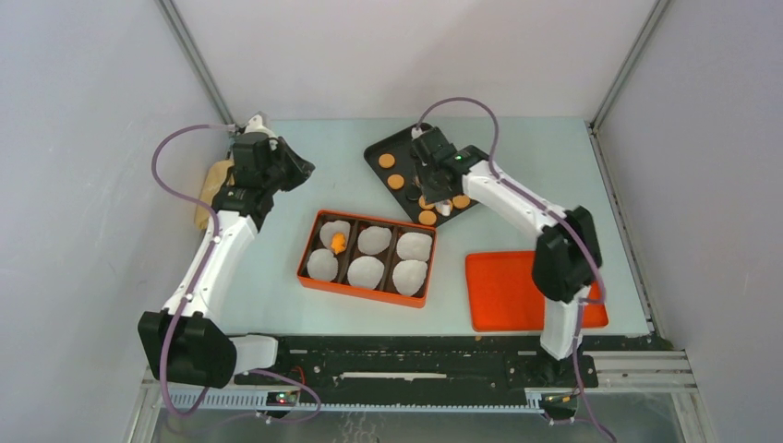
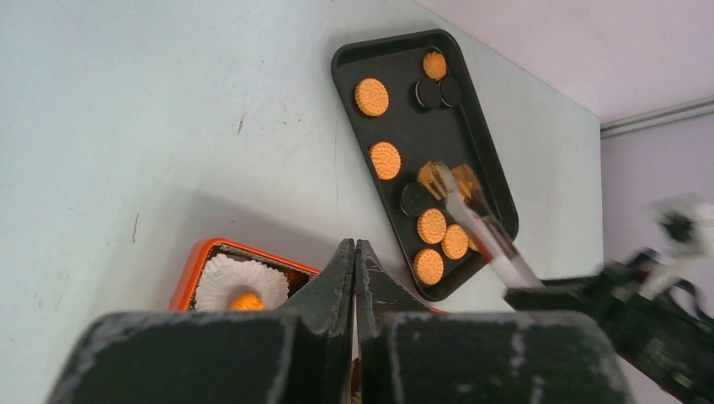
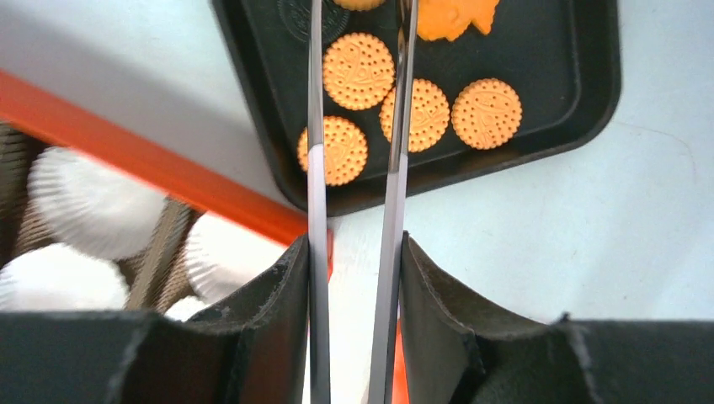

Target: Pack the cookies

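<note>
Several round orange-brown cookies (image 1: 396, 181) lie on a black tray (image 1: 380, 147) at the back middle, with a few dark round ones (image 2: 429, 94) and orange fish-shaped ones (image 3: 455, 15). My right gripper (image 1: 441, 181) is shut on a pair of metal tweezers (image 3: 316, 151), whose arms stand slightly apart and reach over the tray's near end; their tips (image 2: 439, 172) are beside a fish-shaped cookie (image 2: 465, 180). An orange box (image 1: 308, 242) holds several white paper liners; one orange cookie (image 1: 338, 243) lies in the back-left liner (image 2: 240, 282). My left gripper (image 1: 297, 170) is shut and empty, raised left of the tray.
A flat orange lid (image 1: 503, 291) lies right of the box, under my right arm. A brown bag-like thing (image 1: 212, 189) sits at the table's left edge behind my left arm. Grey walls close in both sides and the back.
</note>
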Controlling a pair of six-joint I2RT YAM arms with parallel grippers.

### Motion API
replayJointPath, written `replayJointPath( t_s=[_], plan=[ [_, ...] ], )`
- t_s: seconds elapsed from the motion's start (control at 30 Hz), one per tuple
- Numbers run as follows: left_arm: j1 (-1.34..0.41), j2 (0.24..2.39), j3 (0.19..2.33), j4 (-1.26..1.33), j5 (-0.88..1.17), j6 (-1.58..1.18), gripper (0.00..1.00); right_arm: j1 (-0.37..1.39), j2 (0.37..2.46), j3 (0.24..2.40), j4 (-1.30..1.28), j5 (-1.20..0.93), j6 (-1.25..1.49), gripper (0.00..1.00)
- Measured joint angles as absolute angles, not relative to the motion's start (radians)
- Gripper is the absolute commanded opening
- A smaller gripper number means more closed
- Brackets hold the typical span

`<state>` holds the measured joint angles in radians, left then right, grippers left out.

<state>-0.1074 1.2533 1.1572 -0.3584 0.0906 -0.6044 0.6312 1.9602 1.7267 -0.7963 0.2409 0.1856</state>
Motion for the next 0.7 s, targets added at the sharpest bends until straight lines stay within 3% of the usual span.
replayJointPath(
  t_s=[0.3,0.7],
  plan=[
    [-0.076,1.261,1.158,-0.360,0.096,-0.608,0.04,0.702,1.647,1.627,-0.783,0.183,0.182,0.24],
    [0.064,1.269,1.177,-0.384,0.101,-0.640,0.05,0.991,1.606,1.556,-0.802,0.001,0.173,0.24]
  ],
)
